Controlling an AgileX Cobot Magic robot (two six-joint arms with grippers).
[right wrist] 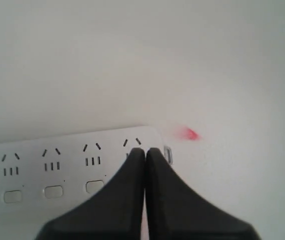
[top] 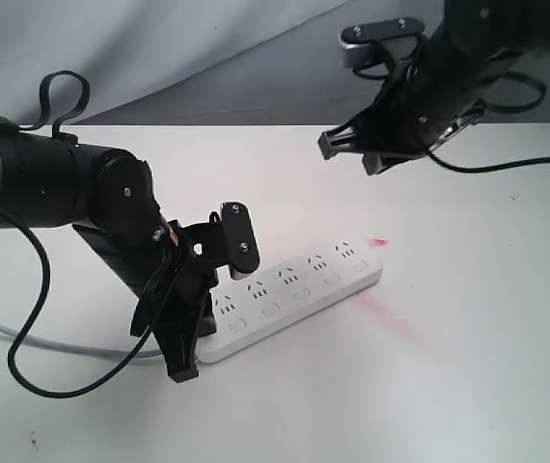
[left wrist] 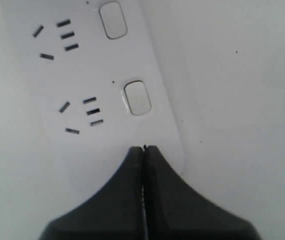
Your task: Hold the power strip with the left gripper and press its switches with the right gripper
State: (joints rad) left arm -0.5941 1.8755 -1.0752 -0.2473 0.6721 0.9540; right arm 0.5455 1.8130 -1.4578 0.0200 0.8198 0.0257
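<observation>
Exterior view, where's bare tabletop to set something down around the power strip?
Widest bare table lies in front of the power strip, past the red smear. Another patch sits behind the strip, below the raised right tool. Crowded: the strip's near end, with the left tool and grey cord.

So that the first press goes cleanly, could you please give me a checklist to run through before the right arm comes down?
1. Left gripper shut, tip at the power strip's end: ok.
2. Strip truly pinned down: cannot tell.
3. Right gripper shut for poking: ok.
4. Right gripper hangs clear above the strip: ok.
5. Tip aligned over one of the switches: cannot tell.
</observation>
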